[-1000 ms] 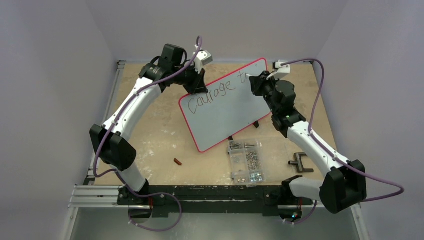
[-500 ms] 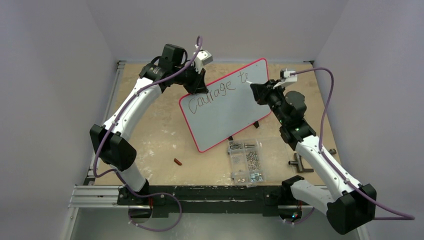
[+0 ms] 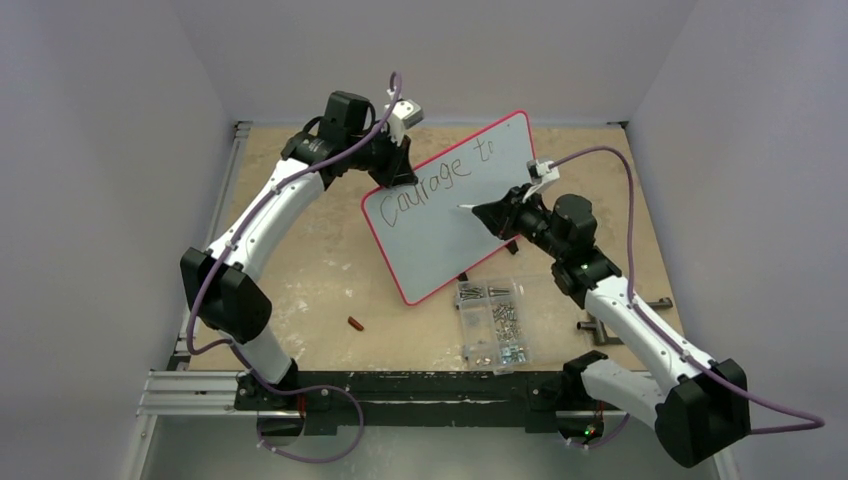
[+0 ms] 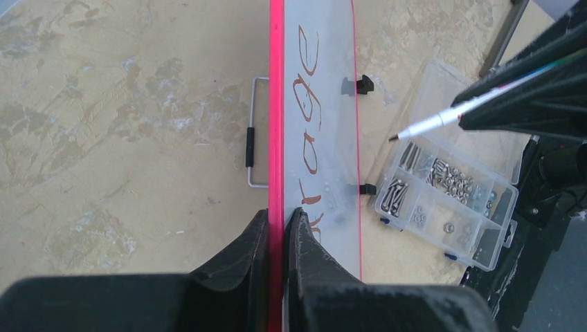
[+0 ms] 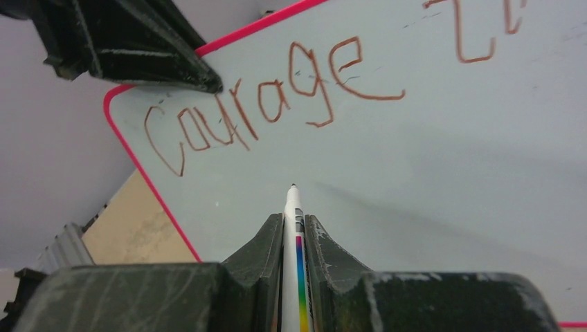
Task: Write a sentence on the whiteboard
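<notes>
Swinging left from the end of the words [image 3: 440, 172], the right gripper [image 3: 488, 212], clamped on the pen [image 5: 293, 207], hung under them, seemingly off the board [image 3: 440, 240], ready for line two; the left gripper [image 4: 278, 220] pinched the board's rim.

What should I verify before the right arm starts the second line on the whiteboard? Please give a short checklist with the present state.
1. Left end effector shut on the red-pink rim of the large white whiteboard: ok.
2. Right end effector shut on white rainbow-striped marker: ok.
3. Dark handwritten sentence reads "Courage to": ok.
4. Bare board under that line: ok.
5. Marker tip touching board: not ok, apart in the left wrist view.
</notes>
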Robot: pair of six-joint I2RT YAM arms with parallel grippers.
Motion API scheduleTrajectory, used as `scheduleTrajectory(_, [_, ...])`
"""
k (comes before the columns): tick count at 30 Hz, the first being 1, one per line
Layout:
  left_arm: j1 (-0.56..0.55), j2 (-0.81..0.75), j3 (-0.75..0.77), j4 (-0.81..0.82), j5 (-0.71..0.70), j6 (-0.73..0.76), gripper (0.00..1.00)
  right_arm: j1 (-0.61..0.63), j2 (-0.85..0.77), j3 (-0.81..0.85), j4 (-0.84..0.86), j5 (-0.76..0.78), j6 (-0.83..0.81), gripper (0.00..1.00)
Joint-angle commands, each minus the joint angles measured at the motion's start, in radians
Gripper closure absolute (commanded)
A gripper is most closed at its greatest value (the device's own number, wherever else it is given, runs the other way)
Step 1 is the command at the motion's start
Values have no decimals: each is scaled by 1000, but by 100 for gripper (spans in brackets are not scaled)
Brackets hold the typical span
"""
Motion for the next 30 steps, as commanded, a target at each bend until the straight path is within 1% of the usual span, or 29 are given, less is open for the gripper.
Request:
scheduleTrajectory(1, [-12,10,-54,-18,-145,28,100,61,-3,-16,38,-93,-15,100])
scheduleTrajectory(4, [-9,16,-58,-11,-138,27,100,121,2,-22,47,-69,-47,100])
scheduleTrajectory(7, [-8,23,-60,-10,-139,28,100,155,11,-40,90,-72,-53,100])
scheduleTrajectory(11, [-1,33,-54,-11,-147,27,100,179,37,-74,180,-93,-36,100])
scheduleTrajectory(17, [19,39,-42,-20,-138,18,100,224,75,-98,271,-100,-34,100])
scheduleTrajectory(30, [26,34,-46,-26,-139,2,100,280,185,-74,394,-40,-31,100])
